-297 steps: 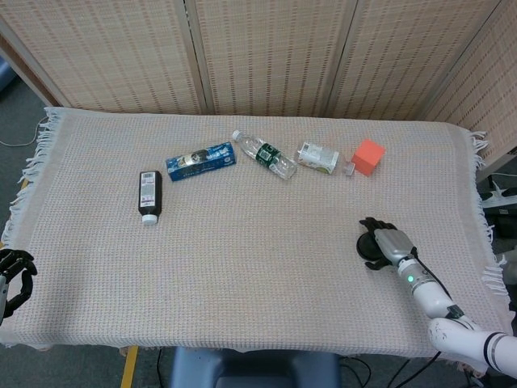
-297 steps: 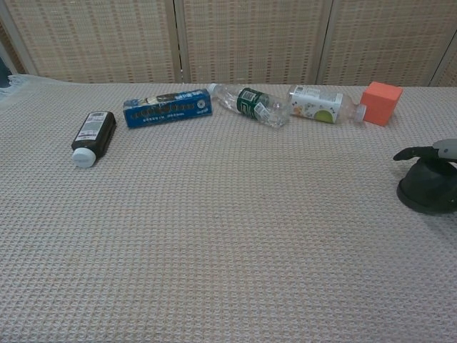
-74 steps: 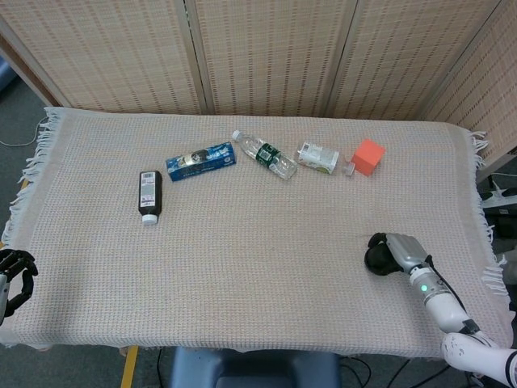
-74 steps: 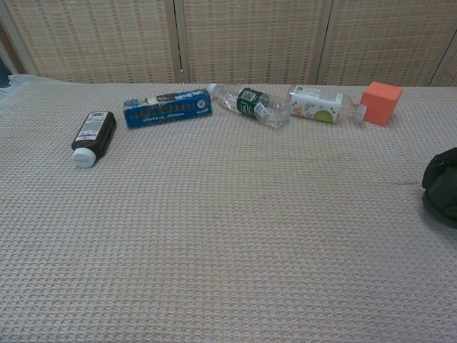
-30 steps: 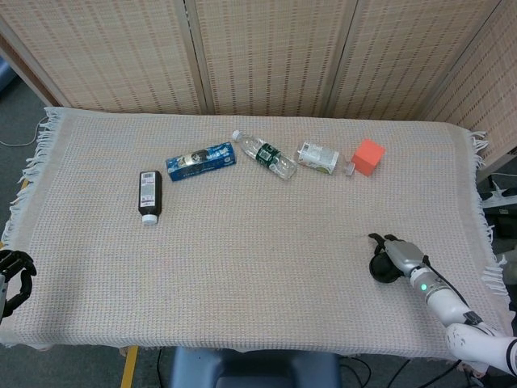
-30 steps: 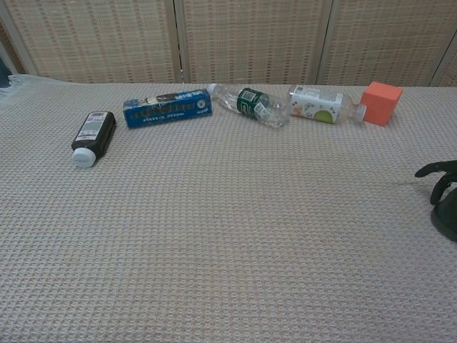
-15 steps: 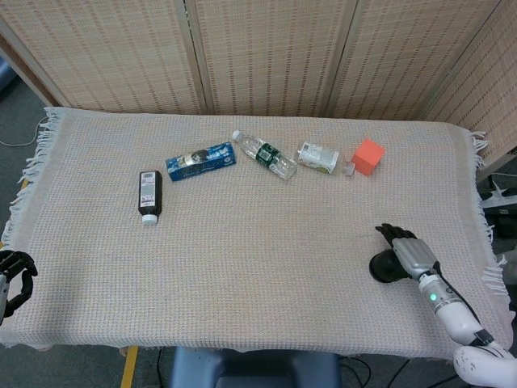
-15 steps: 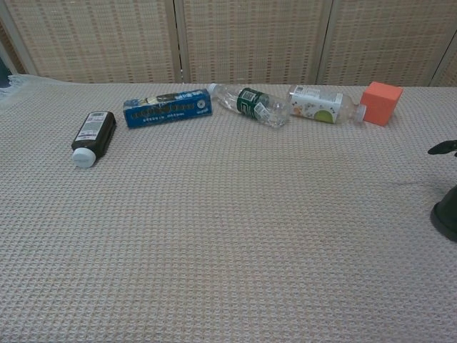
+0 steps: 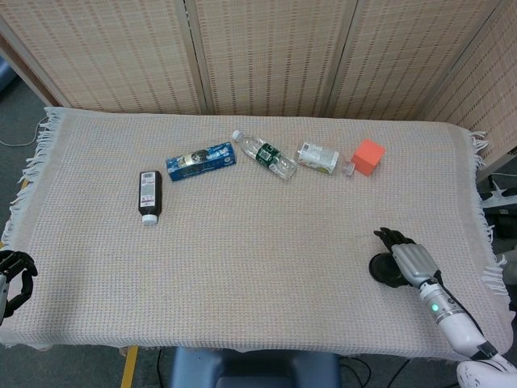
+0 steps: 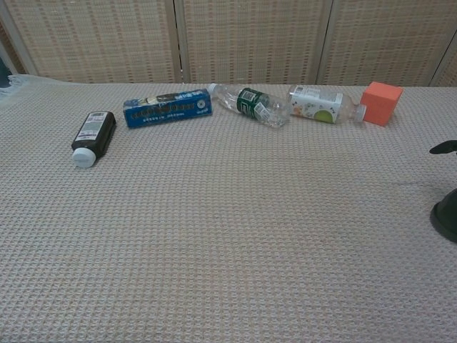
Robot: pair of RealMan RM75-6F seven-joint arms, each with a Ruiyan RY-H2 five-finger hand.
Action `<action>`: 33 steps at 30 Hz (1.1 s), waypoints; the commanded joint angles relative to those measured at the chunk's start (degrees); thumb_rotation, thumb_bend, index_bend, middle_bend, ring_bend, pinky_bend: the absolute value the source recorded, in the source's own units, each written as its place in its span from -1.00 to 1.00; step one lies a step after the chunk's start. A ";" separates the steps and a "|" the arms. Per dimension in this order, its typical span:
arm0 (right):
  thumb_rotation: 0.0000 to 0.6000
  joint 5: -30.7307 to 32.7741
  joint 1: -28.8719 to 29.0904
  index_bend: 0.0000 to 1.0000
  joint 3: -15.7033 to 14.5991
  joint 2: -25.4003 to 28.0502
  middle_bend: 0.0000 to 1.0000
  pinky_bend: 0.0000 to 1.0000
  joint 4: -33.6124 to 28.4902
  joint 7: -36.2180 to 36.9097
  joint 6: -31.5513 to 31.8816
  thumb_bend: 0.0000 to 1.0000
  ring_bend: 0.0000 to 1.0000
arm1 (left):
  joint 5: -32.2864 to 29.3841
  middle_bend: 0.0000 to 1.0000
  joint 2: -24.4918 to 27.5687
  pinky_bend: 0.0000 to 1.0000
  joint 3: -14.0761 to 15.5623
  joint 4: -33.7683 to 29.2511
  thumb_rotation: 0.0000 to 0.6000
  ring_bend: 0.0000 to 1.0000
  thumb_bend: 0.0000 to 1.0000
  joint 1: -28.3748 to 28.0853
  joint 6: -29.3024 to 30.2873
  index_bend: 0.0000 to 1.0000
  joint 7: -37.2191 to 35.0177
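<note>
Black round object (image 9: 383,270) stands upright, perhaps untouched, under right hand (image 9: 412,260).

Well beyond the right hand's fingers (image 9: 393,236) lie an orange foam cube (image 9: 367,156), a white-labelled clear bottle (image 9: 317,157), a green-labelled clear water bottle (image 9: 265,153), a blue carton (image 9: 201,161) and, farthest off, a dark brown bottle (image 9: 150,194), all on beige woven cloth (image 9: 242,259).

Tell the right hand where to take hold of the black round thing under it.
Grip the black round object across its sides, from above. It stands upright on the cloth, directly beneath the right hand, whose fingers look spread over it.
</note>
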 commanded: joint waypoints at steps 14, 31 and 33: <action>1.00 3.66 -0.98 -0.27 1.11 -4.32 -0.42 0.13 2.47 -7.70 2.78 -0.62 -0.30 | -0.01 -0.06 0.03 0.36 0.00 -0.10 1.00 -0.26 0.24 -0.03 -0.06 0.22 0.10; 1.00 -5.40 -5.98 0.30 4.25 -4.36 -0.01 0.60 2.79 1.46 14.67 -0.61 0.19 | -0.11 -0.06 0.01 0.36 -0.01 -0.07 1.00 -0.26 0.24 -0.06 -0.22 0.22 0.06; 1.00 -4.05 -6.52 0.30 4.74 -3.74 -0.01 0.60 2.86 0.53 15.11 -0.61 0.19 | -0.11 -0.06 0.01 0.36 0.01 -0.09 1.00 -0.26 0.24 -0.07 -0.26 0.22 0.05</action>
